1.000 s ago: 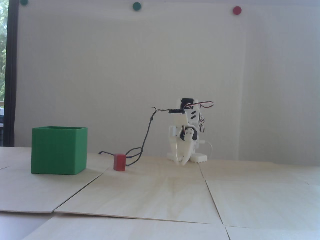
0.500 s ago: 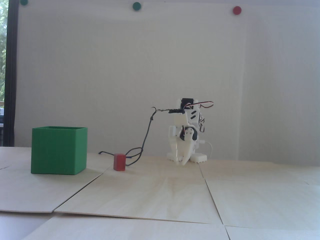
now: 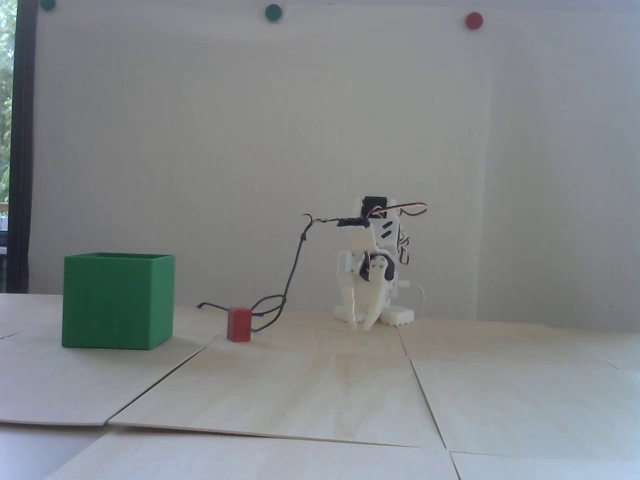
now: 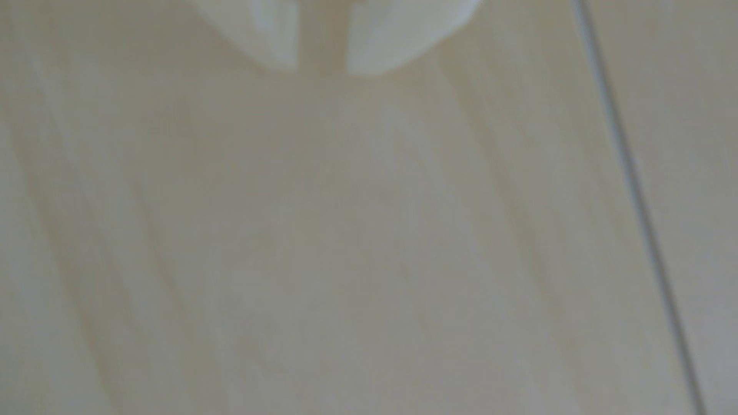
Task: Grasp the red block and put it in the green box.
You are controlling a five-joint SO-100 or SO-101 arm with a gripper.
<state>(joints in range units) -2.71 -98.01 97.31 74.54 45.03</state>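
Observation:
The red block (image 3: pixel 239 324) stands on the pale wooden table in the fixed view, just right of the green box (image 3: pixel 117 305), with a gap between them. The arm is folded low at the back. Its white gripper (image 3: pixel 362 326) points down with its tips just above the table, well right of the block. In the wrist view the gripper (image 4: pixel 321 70) shows two blurred white fingertips (image 4: pixel 279 48) at the top edge. A narrow gap between them holds only bare wood. Block and box are out of the wrist view.
A black cable (image 3: pixel 290 280) hangs from the arm and loops on the table behind the red block. Seams (image 3: pixel 422 385) run between the table's wooden panels; one shows in the wrist view (image 4: pixel 631 179). Green (image 3: pixel 273 12) and red (image 3: pixel 473 20) round dots sit on the wall.

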